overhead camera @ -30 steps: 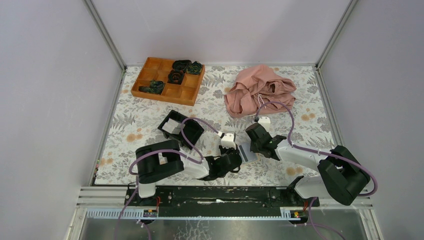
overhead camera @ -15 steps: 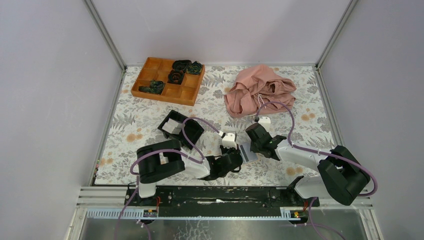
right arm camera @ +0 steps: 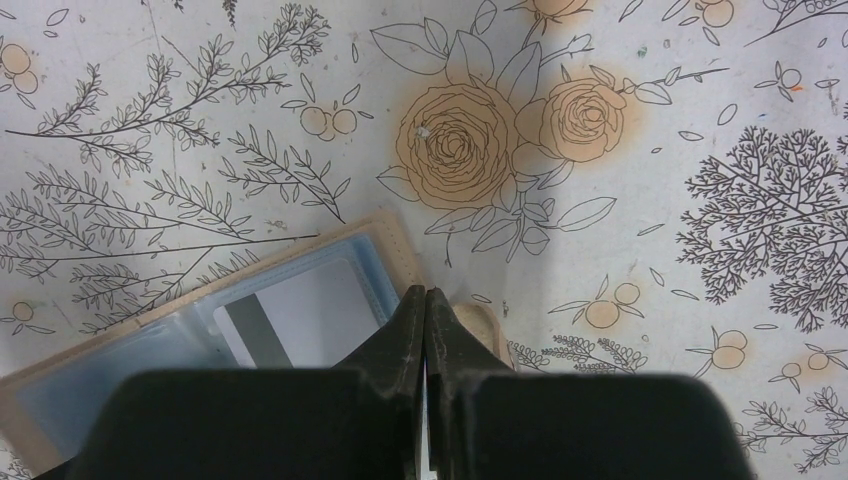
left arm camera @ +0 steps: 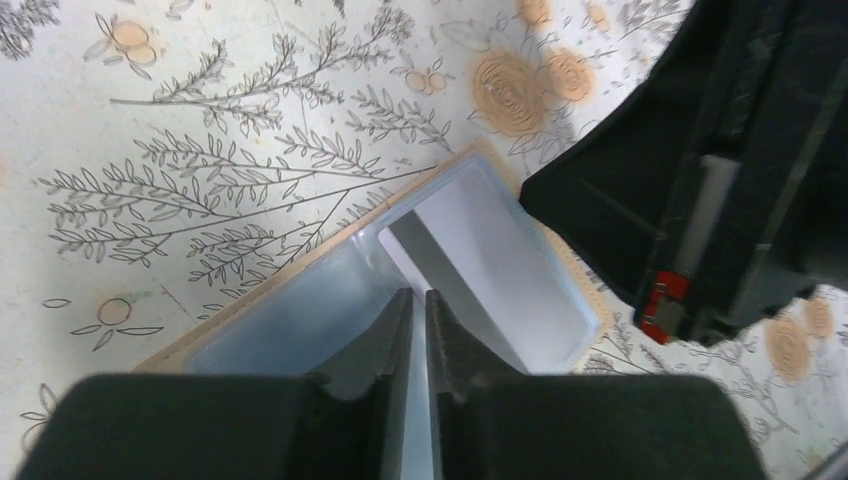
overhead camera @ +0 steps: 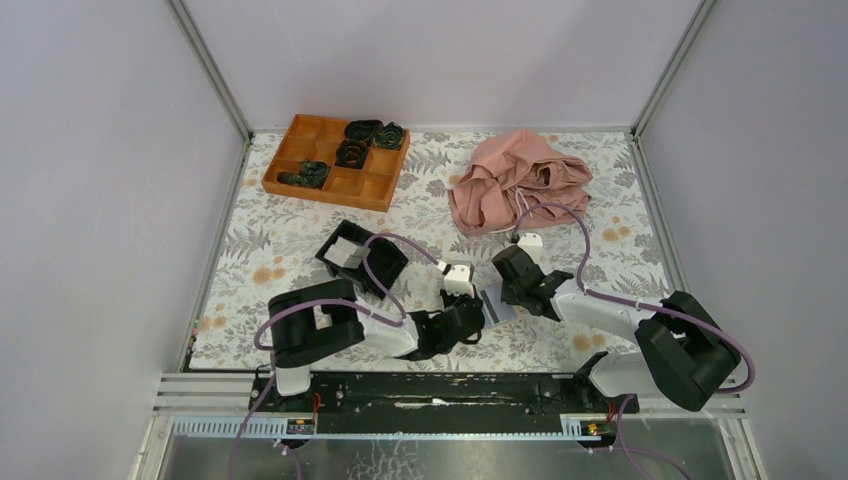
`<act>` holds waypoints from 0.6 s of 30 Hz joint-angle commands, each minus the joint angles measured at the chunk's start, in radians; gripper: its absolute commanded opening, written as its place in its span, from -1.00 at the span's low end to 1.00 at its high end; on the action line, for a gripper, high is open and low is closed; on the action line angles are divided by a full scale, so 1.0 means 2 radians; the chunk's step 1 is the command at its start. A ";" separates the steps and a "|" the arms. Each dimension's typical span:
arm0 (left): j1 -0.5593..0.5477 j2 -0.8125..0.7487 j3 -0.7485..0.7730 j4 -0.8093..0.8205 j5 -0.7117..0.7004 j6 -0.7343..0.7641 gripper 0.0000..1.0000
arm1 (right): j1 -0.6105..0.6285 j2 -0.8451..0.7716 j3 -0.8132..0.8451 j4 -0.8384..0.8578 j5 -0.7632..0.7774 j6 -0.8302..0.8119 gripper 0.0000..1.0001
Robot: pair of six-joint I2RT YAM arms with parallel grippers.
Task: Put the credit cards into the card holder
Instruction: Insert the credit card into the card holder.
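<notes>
No legible text, label, number anywhere. Blank card (left arm camera: 490, 270), dark stripe only; card holder (right arm camera: 120, 365), floral tabletop (right arm camera: 650, 120) unlettered.

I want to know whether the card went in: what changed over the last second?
The left gripper opened a crack and its arm shifted slightly, leaving the credit card lying in the card holder. The right gripper stayed shut at the holder's edge; tray, box and cloth unmoved.
</notes>
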 commanded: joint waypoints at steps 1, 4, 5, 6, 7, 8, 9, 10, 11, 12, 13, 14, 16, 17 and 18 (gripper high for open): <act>-0.004 -0.055 -0.011 0.010 -0.019 0.005 -0.61 | -0.001 0.002 -0.011 0.004 -0.026 0.016 -1.00; -0.005 -0.097 -0.024 -0.004 -0.035 0.010 -0.42 | -0.001 0.001 -0.011 0.004 -0.025 0.017 -1.00; -0.005 -0.112 -0.030 -0.008 -0.041 0.011 -0.39 | -0.001 0.001 -0.012 0.004 -0.026 0.018 -1.00; -0.005 -0.128 -0.036 -0.013 -0.049 0.011 -0.37 | -0.001 0.002 -0.012 0.004 -0.026 0.019 -1.00; -0.007 -0.146 -0.045 -0.022 -0.058 0.009 -0.35 | -0.001 0.001 -0.013 0.005 -0.026 0.020 -1.00; -0.008 -0.160 -0.057 -0.037 -0.068 0.001 -0.33 | -0.001 0.000 -0.014 0.006 -0.026 0.020 -1.00; -0.008 -0.180 -0.070 -0.044 -0.073 -0.013 -0.32 | -0.001 -0.001 -0.014 0.006 -0.026 0.021 -1.00; -0.009 -0.192 -0.085 -0.046 -0.076 -0.023 -0.32 | -0.001 -0.002 -0.014 0.006 -0.027 0.021 -1.00; -0.010 -0.199 -0.098 -0.051 -0.078 -0.034 -0.31 | -0.001 -0.001 -0.013 0.006 -0.027 0.021 -1.00; -0.011 -0.202 -0.110 -0.057 -0.077 -0.047 -0.31 | -0.001 -0.001 -0.013 0.006 -0.028 0.022 -1.00; -0.011 -0.201 -0.118 -0.067 -0.074 -0.060 -0.32 | -0.001 0.000 -0.013 0.006 -0.029 0.022 -1.00; -0.010 -0.198 -0.123 -0.073 -0.070 -0.069 -0.35 | -0.001 0.000 -0.013 0.008 -0.029 0.021 -1.00; -0.012 -0.188 -0.132 -0.084 -0.063 -0.086 -0.46 | -0.001 0.001 -0.013 0.008 -0.031 0.022 -1.00; -0.012 -0.183 -0.133 -0.093 -0.062 -0.096 -0.53 | -0.001 0.001 -0.013 0.009 -0.032 0.022 -1.00; -0.012 -0.178 -0.133 -0.105 -0.062 -0.106 -0.58 | -0.001 0.002 -0.013 0.009 -0.032 0.022 -1.00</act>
